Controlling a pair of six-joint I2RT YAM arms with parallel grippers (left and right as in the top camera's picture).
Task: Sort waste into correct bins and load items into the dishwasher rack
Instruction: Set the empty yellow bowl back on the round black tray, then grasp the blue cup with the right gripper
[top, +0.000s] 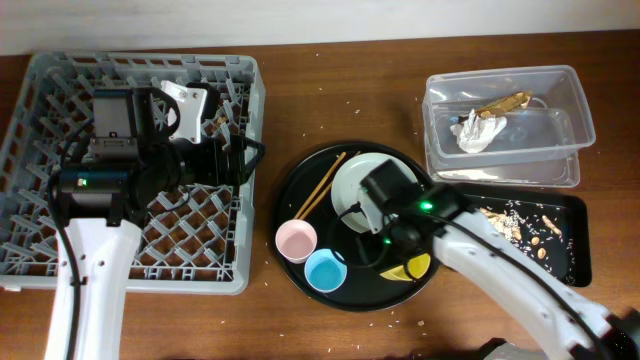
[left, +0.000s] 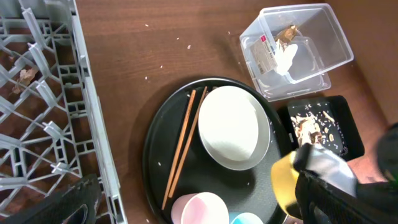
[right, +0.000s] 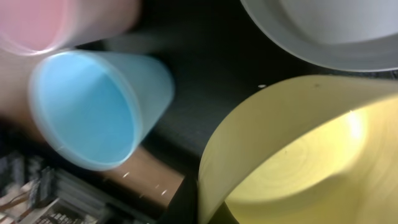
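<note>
Yellow bowl close under right hand.
It lies toward 5 o'clock of that hand, the nearer one; grip cannot be told.

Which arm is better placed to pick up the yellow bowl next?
The right. The right arm reaches over the round black tray, its wrist close above the yellow bowl. The left arm is over the dishwasher rack, apart from the tray.
</note>
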